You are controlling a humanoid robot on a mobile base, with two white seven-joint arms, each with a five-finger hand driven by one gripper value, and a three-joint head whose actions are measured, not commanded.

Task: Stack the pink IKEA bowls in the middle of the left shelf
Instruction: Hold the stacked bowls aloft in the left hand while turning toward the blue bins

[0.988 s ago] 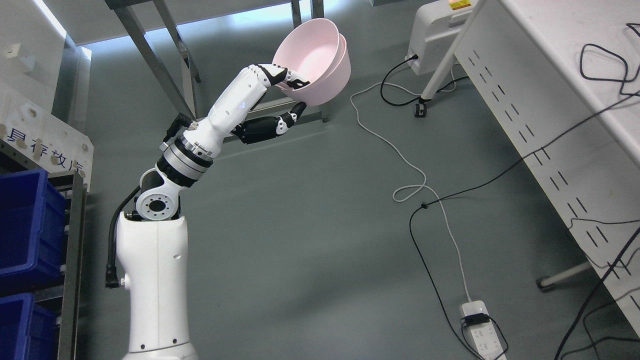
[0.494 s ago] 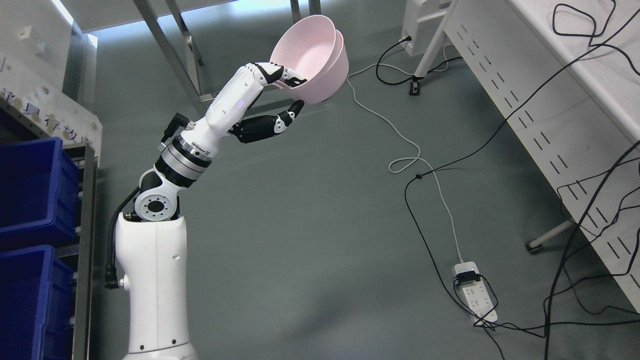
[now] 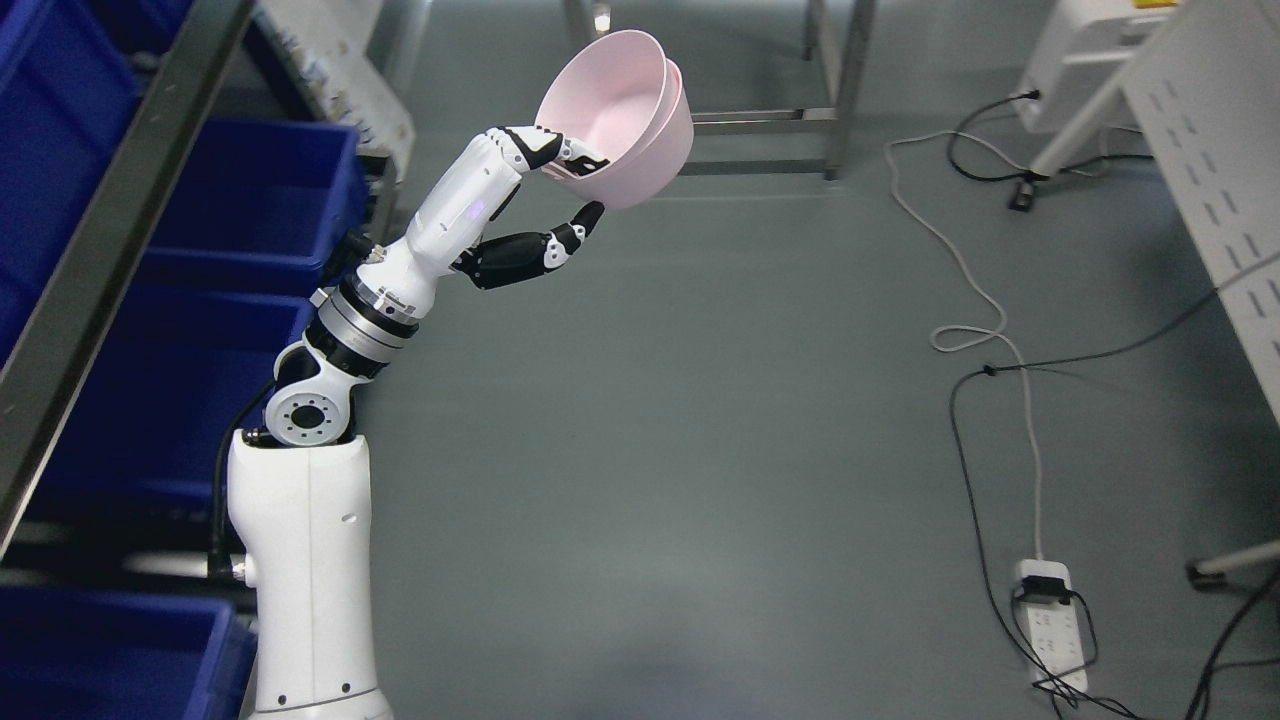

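The left hand (image 3: 560, 195) is raised above the grey floor (image 3: 650, 450), clamped on the near rim of two pink bowls (image 3: 625, 115) nested one inside the other: its upper fingers (image 3: 545, 148) hook over the rim into the inner bowl, and the thumb (image 3: 580, 222) presses the outer wall from below. The bowls are tilted, their opening turned toward the near left (so the pale inside of the inner one shows). They hang in the air, well apart from the shelf (image 3: 110, 220) on the left, where blue bins (image 3: 250, 200) sit on several levels behind a slanting metal rail. Beyond the bowls stand the legs of a metal frame (image 3: 840, 90). On the right, a white cable (image 3: 960, 270) and a black cable (image 3: 965, 480) trail over the floor to a power strip (image 3: 1052, 625) at the near right, beside a white perforated table (image 3: 1210, 170).
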